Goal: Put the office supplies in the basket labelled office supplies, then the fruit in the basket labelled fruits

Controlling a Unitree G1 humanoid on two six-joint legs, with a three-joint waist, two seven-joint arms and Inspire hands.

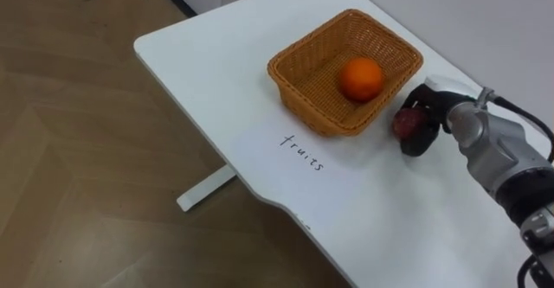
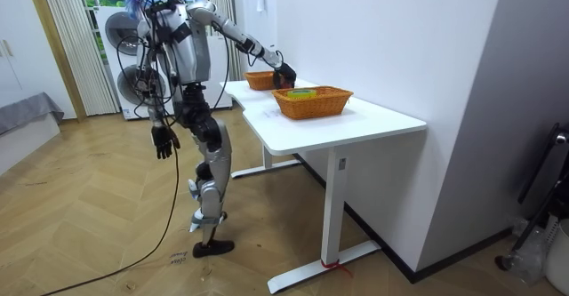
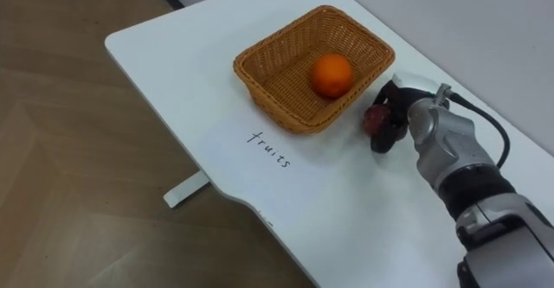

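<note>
A wicker basket [image 1: 322, 120] stands on the white table [image 1: 212, 59] with an orange [image 1: 360, 78] inside. Just right of the basket's near right corner, my right hand [image 1: 430, 119] is shut on a small dark red fruit [image 1: 406, 122], low over the tabletop. Whether the fruit touches the table I cannot tell. In the room view the same hand [image 2: 284, 72] reaches between the far basket [image 2: 260, 80] and a second wicker basket [image 2: 313, 103] that holds green and yellow items. My left hand [image 2: 162, 142] hangs at my side with relaxed fingers.
A handwritten word [image 1: 303, 152] marks the table in front of the fruit basket. The table's curved front edge [image 1: 260, 197] drops to wooden floor on the left. I stand at the table's long side; a wall runs behind it.
</note>
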